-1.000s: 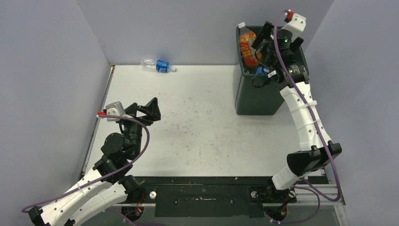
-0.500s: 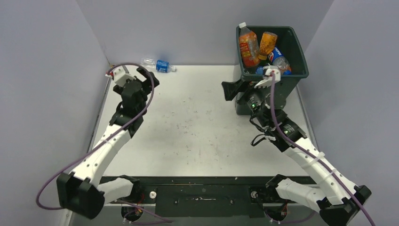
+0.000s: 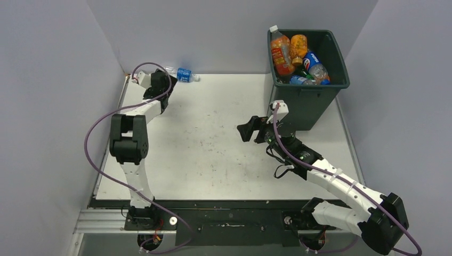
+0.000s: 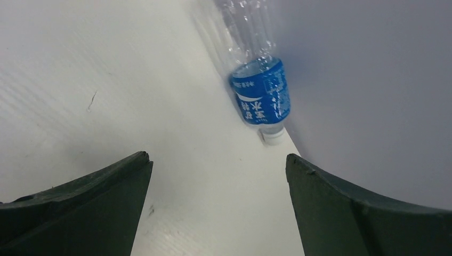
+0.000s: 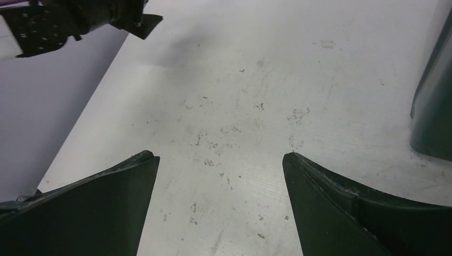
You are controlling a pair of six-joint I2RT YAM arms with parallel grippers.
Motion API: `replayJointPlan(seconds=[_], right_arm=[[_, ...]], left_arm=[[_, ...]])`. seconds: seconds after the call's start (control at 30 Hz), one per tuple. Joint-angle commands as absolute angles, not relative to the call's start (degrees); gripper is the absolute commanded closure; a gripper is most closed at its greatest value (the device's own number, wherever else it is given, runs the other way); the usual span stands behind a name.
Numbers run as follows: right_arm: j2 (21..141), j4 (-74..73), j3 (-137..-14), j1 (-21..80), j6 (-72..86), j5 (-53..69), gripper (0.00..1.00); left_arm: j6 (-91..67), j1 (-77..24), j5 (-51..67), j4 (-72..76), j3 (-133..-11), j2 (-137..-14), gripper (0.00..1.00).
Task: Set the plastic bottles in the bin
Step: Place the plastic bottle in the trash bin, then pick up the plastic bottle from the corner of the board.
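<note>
— Where's the bottle point(image 4: 261, 98)?
— Lying along the wall point(image 4: 373, 80), far left of the bin point(image 3: 306, 104).
— Step?
— Reaching. Left gripper point(image 4: 216, 160) spread, empty, just short of it. Next: advance, straddle the label, close.
— Room?
— Wall likely crowds one finger; table point(image 3: 213, 144) toward the bin looks open. Right gripper point(image 5: 218, 154) spread, empty, near the bin.

The lone bottle point(image 4: 260, 97) is clear, with a white cap and a blue label bearing white characters. The bin point(image 3: 308, 105) is dark green; the bottles inside point(image 3: 281, 52) show orange, blue and red. The table point(image 3: 213, 144) is white, speckled with dark scuffs.
</note>
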State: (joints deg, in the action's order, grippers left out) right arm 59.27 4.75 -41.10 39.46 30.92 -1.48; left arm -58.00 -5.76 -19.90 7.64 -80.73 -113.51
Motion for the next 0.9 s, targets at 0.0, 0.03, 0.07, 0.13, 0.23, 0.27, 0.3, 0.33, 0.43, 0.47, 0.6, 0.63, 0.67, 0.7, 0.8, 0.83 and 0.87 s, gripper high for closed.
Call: replayJointPlan(seconds=[0.0, 0.03, 0.07, 0.13, 0.23, 0.27, 0.3, 0.33, 0.43, 0.47, 0.6, 0.63, 0.67, 0.7, 0.8, 0.83, 0.87], right_arm=[[59.96, 10.61, -41.58, 40.19, 29.94, -0.5, 0.1], [59.82, 10.85, -41.2, 40.36, 30.18, -0.49, 0.1], [59.56, 11.3, -40.43, 40.35, 30.49, -0.46, 0.1], [58.94, 12.56, -38.77, 40.45, 31.12, -0.44, 0.1], [58.52, 15.36, -35.91, 40.46, 32.33, 1.46, 0.1], [58.35, 16.41, -35.23, 40.5, 32.42, 1.86, 0.1], [58.05, 17.9, -34.42, 40.58, 32.47, 2.12, 0.1], [57.77, 19.42, -33.42, 40.73, 32.62, 2.22, 0.1], [57.84, 21.16, -32.18, 40.94, 32.58, 1.48, 0.1], [58.16, 20.87, -32.31, 40.94, 32.34, 1.26, 0.1], [58.39, 20.71, -32.36, 40.78, 31.49, 0.35, 0.1], [58.36, 20.77, -32.39, 40.83, 31.28, 0.27, 0.1], [58.43, 20.76, -32.43, 40.73, 31.07, 0.33, 0.1], [58.44, 20.58, -32.5, 40.71, 30.86, 0.39, 0.1], [58.54, 19.85, -32.54, 40.69, 30.46, 0.36, 0.1], [58.58, 19.66, -32.57, 40.64, 30.35, 0.23, 0.1], [58.67, 19.4, -32.59, 40.63, 30.17, 0.18, 0.1]], left_arm=[[-65.27, -4.04, -16.65, 13.36, -90.92, -122.98, 0.04], [-66.04, -3.9, -16.28, 12.79, -93.47, -125.31, 0.04], [-66.38, -3.83, -15.99, 12.43, -96.81, -127.64, 0.04], [-67.15, -3.78, -15.43, 10.55, -102.99, -132.78, 0.04], [-68.23, -3.8, -14.93, 7.04, -113.75, -141.77, 0.04], [-68.59, -3.86, -14.54, 6.69, -116.83, -144.66, 0.04], [-68.9, -3.87, -14.3, 7.03, -119.61, -146.91, 0.04], [-69.14, -4.01, -14.29, 7.71, -121.63, -148.95, 0.04], [-69.84, -4.22, -14.86, 8.45, -126.76, -153.56, 0.04], [-70.13, -4.28, -15.1, 7.54, -128.82, -154.8, 0.04], [-71.65, -4.31, -16.24, 5.62, -133.56, -158.73, 0.04], [-72.24, -4.31, -16.21, 5.51, -134.42, -159.49, 0.04], [-72.81, -4.37, -15.95, 5.36, -135.47, -160.47, 0.02], [-73.16, -4.39, -15.51, 5.14, -136.91, -161.56, 0.02], [-74.74, -4.77, -15.14, 5.44, -139.64, -164.33, 0.16], [-74.94, -5.01, -15.2, 5.99, -139.96, -165.07, 0.19], [-74.7, -5.2, -15.06, 6.16, -140.97, -166.12, 0.22]])
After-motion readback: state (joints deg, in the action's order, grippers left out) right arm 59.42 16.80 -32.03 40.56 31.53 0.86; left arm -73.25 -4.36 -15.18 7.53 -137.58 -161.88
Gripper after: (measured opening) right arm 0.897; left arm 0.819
